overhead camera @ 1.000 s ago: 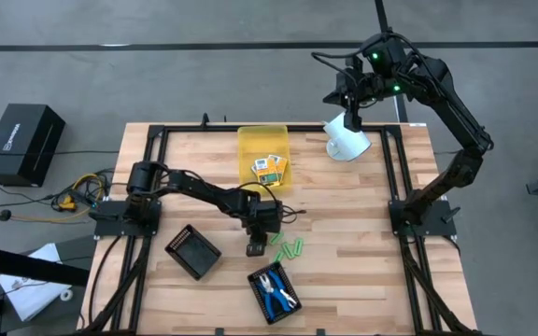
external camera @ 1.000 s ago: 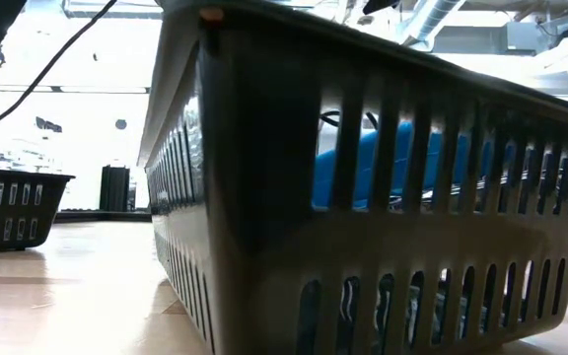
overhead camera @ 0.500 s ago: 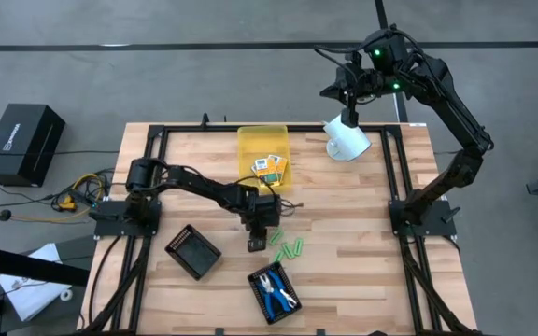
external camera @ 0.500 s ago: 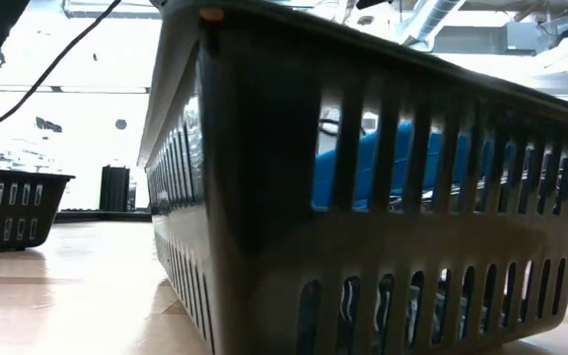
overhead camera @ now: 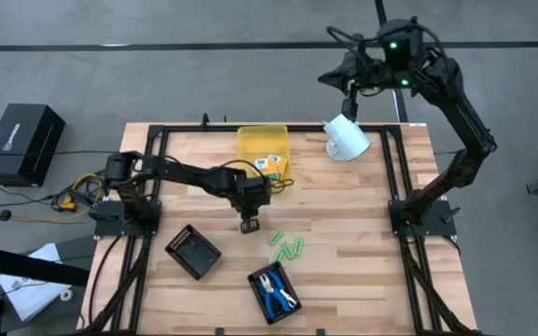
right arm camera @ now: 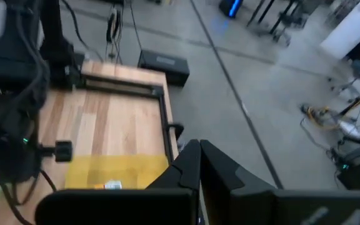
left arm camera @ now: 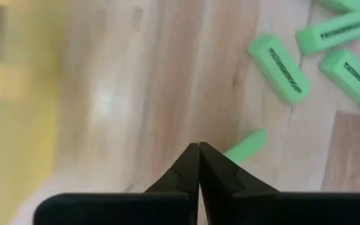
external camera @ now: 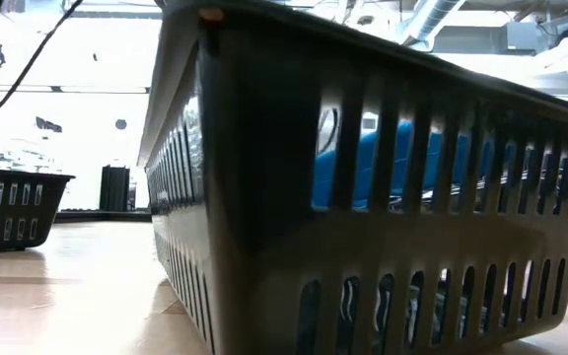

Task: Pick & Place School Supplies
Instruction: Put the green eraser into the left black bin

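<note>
Light-green printed blocks [overhead camera: 289, 248] lie loose on the wooden table [overhead camera: 344, 215], near the translucent yellow bin [overhead camera: 262, 149] holding yellow-orange boxes [overhead camera: 270, 168]. Four blocks and one stick [left arm camera: 244, 146] show from the wrist. Left gripper [overhead camera: 248, 224] hangs beside them, fingers together, empty; right gripper [overhead camera: 347, 110], also pinched together, beyond the bin.

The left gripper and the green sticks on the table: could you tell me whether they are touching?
No. In the left wrist view the left gripper is shut, and one green stick emerges right behind its tips, but well below them.
</note>
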### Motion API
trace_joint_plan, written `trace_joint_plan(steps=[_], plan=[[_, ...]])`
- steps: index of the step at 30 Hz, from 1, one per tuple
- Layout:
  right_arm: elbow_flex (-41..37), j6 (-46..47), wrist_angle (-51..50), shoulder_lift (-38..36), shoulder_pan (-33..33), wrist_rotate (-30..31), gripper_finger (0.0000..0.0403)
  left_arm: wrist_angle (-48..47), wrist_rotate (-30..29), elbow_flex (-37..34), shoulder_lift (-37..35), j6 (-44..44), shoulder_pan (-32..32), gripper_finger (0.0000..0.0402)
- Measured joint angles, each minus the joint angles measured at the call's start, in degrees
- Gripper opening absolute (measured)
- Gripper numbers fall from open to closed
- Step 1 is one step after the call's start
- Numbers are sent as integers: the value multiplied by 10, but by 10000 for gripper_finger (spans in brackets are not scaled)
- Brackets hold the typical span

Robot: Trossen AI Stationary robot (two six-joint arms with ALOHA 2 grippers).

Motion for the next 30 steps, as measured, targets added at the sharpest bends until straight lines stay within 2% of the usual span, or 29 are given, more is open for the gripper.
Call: trace_joint_plan(steps=[8,11,15,18,23,25,30], plan=[[36,51,0,-1,3,0,0,-2,-15,1,-49,41,21,8],[36,64,-2,0,3,1,1,-4,12,1,-60,53,32,32],[36,103,-4,0,3,1,19,-43,61,1,-84,60,38,87],[41,123,-7,0,3,1,48,-63,64,1,-103,117,31,134],[79,126,-3,-1,9,2,89,-107,101,2,-107,248,10,198],[86,126,-3,-1,16,2,101,-125,100,2,-100,312,-1,213],[90,147,-4,0,34,4,120,-128,41,2,-69,403,-14,221]])
